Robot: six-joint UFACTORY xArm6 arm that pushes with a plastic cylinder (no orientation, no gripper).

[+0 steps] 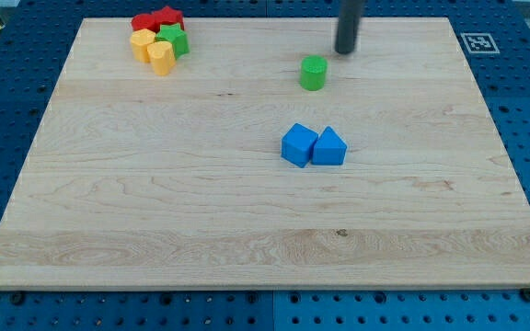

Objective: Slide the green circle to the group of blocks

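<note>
The green circle (313,73) stands alone on the wooden board (155,202), right of the middle near the view's top. My tip (344,51) is just up and to the right of it, a small gap apart. The group of blocks sits at the view's top left: two red blocks, one a star (167,17) and one rounded (143,23), a green block (175,39), and two yellow blocks (142,43) (162,58), all touching.
Two blue blocks, a cube (298,145) and a wedge-like one (329,147), touch each other below the green circle near the board's middle. A tag marker (478,42) lies off the board's top right corner. Blue pegboard surrounds the board.
</note>
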